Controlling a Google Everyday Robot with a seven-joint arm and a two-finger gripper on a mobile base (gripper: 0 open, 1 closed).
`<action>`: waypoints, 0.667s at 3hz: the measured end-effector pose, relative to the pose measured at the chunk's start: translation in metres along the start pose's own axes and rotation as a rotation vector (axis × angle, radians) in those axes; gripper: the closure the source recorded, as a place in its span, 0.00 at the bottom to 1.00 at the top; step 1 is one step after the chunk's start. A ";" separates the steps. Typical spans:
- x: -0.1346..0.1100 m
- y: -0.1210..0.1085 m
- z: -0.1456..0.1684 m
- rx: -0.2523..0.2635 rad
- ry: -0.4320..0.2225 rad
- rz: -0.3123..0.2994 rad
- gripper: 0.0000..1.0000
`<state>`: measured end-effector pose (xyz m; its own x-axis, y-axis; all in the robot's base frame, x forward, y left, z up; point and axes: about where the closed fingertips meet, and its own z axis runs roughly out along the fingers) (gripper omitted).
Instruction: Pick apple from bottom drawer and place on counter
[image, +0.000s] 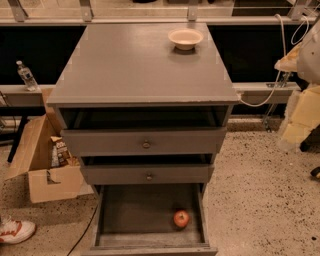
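Note:
The apple (181, 218) is small and red. It lies on the floor of the bottom drawer (130, 215), toward its right front corner. That drawer is pulled fully open. The counter (130, 65) is the broad grey top of the cabinet. My gripper (301, 117) shows as a pale, blurred shape at the right edge of the camera view. It hangs over the floor to the right of the cabinet, well above and to the right of the apple, and holds nothing that I can see.
A cream bowl (185, 38) stands at the back right of the counter. The two upper drawers (145, 144) are part open above the bottom one. An open cardboard box (45, 165), a water bottle (26, 75) and a shoe (15, 231) are at the left. White cables (280, 60) hang at the right.

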<state>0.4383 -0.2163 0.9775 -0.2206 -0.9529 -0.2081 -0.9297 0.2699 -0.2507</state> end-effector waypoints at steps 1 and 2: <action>0.000 0.000 0.000 0.000 0.000 0.000 0.00; -0.002 0.013 0.019 -0.031 -0.038 0.012 0.00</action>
<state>0.4328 -0.2085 0.9564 -0.2207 -0.9436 -0.2469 -0.9359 0.2762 -0.2188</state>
